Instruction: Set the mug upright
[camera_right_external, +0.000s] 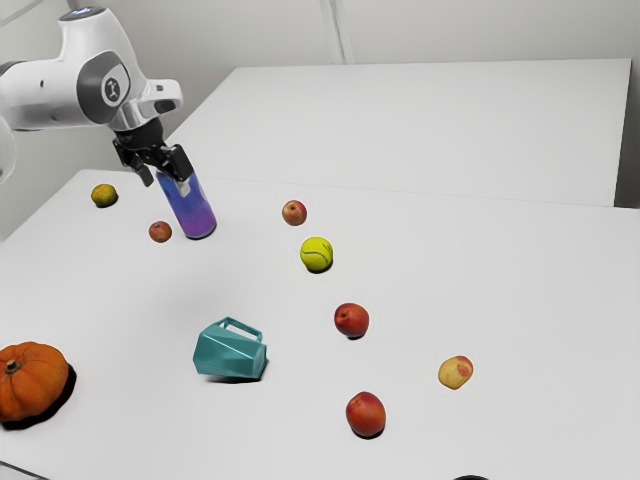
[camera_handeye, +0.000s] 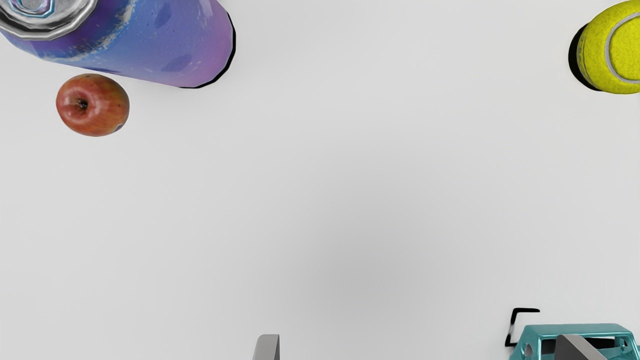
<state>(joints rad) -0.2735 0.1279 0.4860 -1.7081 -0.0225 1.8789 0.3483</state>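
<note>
In the exterior view, the pumpkin (camera_right_external: 33, 378) is cut off at the left edge, a dark thing (camera_right_external: 472, 478) at the bottom edge is too cropped to identify, and the gripper (camera_right_external: 166, 181) partly hides the top of the can (camera_right_external: 195, 212). The wrist view's edges crop the can, tennis ball (camera_handeye: 610, 50) and mug (camera_handeye: 575, 329), partly behind a finger (camera_handeye: 569, 350).

The apple (camera_handeye: 92, 105) lies just beside the can (camera_handeye: 165, 45). The ball (camera_handeye: 615, 55) is well apart from them. The fingers (camera_handeye: 267, 349) stand apart, and one covers part of the mug (camera_handeye: 575, 329).
</note>
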